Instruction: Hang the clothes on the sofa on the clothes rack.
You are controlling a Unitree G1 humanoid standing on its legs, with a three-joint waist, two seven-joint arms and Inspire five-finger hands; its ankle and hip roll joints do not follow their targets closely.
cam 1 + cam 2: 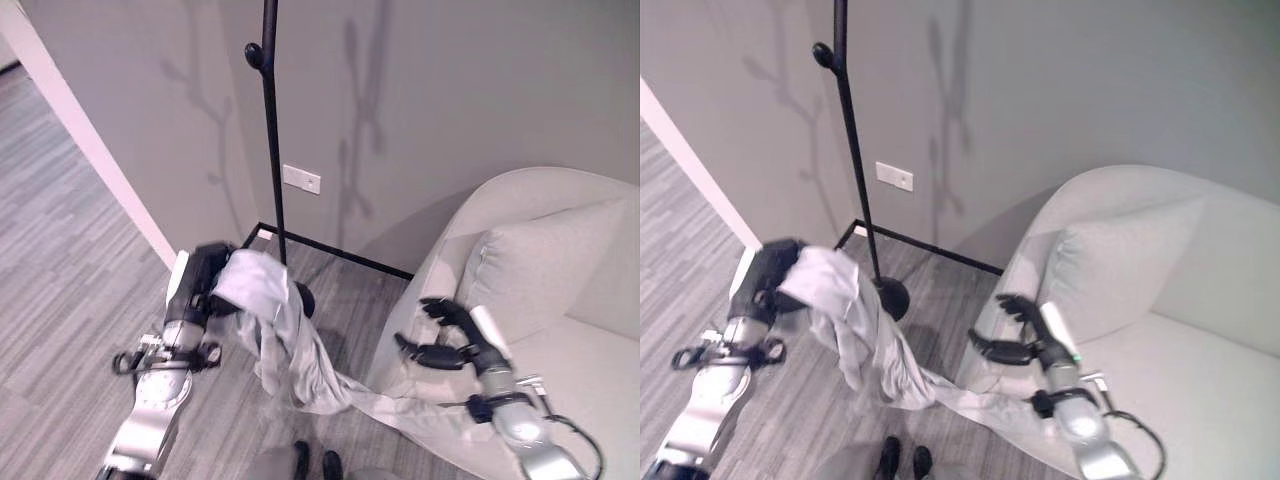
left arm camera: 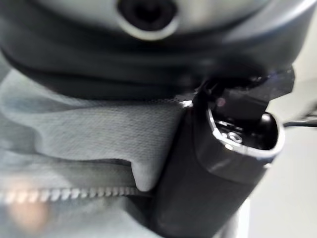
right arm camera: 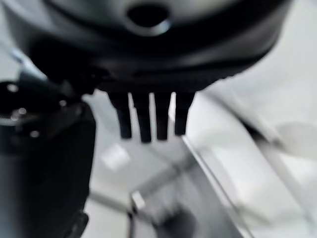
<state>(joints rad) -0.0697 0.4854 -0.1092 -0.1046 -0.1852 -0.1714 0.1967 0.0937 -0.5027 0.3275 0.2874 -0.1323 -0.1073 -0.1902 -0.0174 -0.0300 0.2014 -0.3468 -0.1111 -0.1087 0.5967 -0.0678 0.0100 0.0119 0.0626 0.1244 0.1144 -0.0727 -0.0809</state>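
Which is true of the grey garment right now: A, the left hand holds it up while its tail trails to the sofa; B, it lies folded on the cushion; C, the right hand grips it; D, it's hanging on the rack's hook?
A: the left hand clutches the grey garment, whose tail drapes down to the sofa; the right hand is open.

Each of the 2 arms was silver-grey metal ending in a dark hand, the left hand (image 1: pixel 205 275) and the right hand (image 1: pixel 450 335) alike. A white cover lay on the back of each hand. Beside the sofa (image 1: pixel 560 260), a black band ringed the right wrist.
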